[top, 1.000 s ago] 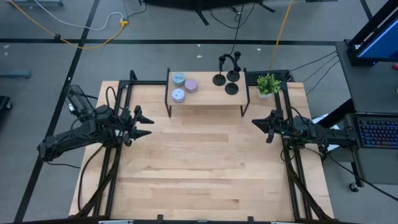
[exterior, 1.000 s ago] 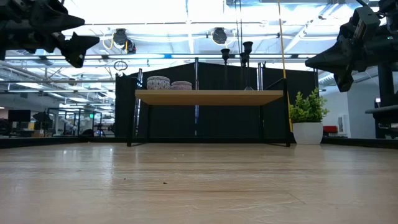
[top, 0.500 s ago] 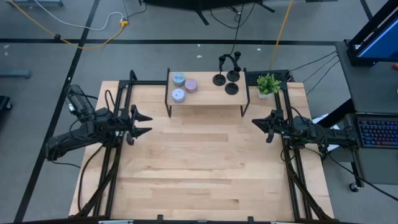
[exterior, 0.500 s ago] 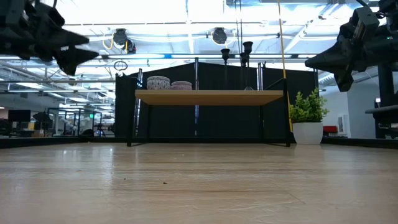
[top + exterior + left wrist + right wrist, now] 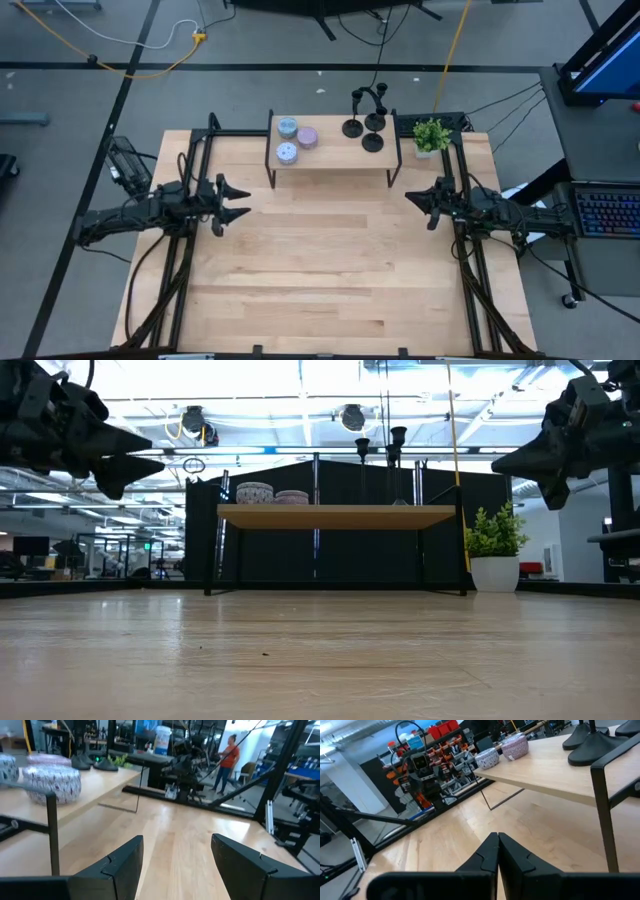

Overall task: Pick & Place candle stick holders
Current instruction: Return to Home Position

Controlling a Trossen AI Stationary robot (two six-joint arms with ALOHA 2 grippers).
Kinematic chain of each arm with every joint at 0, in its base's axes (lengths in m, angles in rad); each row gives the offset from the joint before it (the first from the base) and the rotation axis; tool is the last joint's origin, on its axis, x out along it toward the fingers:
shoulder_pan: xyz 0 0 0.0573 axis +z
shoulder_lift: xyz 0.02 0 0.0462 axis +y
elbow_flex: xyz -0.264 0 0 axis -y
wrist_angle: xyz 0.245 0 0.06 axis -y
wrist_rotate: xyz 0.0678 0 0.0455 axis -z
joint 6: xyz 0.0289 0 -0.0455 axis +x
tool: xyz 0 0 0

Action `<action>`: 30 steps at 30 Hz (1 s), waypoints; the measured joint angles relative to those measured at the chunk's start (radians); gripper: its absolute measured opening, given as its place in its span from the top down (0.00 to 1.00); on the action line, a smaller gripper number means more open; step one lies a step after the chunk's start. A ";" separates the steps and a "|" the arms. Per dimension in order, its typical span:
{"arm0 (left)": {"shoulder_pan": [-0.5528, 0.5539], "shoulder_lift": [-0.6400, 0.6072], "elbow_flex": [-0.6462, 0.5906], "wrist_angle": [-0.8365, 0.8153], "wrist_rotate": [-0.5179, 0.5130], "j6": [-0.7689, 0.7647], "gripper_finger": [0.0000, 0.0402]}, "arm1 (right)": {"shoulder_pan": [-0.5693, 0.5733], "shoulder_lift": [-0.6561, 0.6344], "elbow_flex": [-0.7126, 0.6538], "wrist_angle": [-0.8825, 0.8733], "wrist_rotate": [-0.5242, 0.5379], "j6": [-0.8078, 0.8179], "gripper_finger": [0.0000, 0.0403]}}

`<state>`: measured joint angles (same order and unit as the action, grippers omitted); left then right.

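Observation:
Three black candle stick holders (image 5: 372, 141) stand on their disc bases at the right end of a raised wooden shelf (image 5: 335, 157) by the table's far edge; their stems (image 5: 398, 443) rise above it. My left gripper (image 5: 244, 201) hangs open over the table's left side, level and pointing right, well short of the shelf. In the left wrist view it (image 5: 175, 857) has nothing between its fingers. My right gripper (image 5: 408, 197) is shut over the right side, pointing left, with the holders' bases (image 5: 592, 742) off to one side.
Three round candle tins (image 5: 294, 138) sit on the shelf's left end. A small potted plant (image 5: 431, 135) stands at the far right corner. Black frame rails run along both table sides. A person (image 5: 231, 754) stands in the room beyond. Bare wood lies between the arms.
My left gripper has sunk a little and swung slightly toward the near edge, so it now points straight across the table toward the right; it stays open.

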<state>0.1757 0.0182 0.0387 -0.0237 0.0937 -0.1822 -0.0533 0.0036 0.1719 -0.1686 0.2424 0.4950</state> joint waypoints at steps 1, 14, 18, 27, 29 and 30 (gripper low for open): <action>-0.014 0.000 0.000 -0.010 -0.017 0.000 0.40 | 0.000 0.000 0.000 -0.006 0.001 -0.003 1.00; -0.126 0.000 0.000 -0.024 -0.105 0.026 0.40 | 0.000 0.000 -0.010 -0.007 0.048 -0.044 1.00; -0.135 0.001 0.000 -0.026 -0.112 0.030 0.40 | 0.000 0.000 -0.010 -0.028 -0.086 -0.034 1.00; -0.140 0.001 0.000 -0.027 -0.113 0.013 0.40 | 0.000 0.000 -0.021 -0.077 -0.036 0.001 1.00; -0.140 0.001 0.000 -0.027 -0.112 0.011 0.40 | 0.000 0.000 -0.022 -0.080 -0.038 -0.017 1.00; -0.140 0.001 0.000 -0.027 -0.112 0.006 0.40 | 0.000 0.000 -0.022 -0.080 -0.038 -0.026 1.00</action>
<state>0.0353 0.0196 0.0391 -0.0510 -0.0185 -0.1758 -0.0533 0.0036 0.1494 -0.2481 0.2047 0.4688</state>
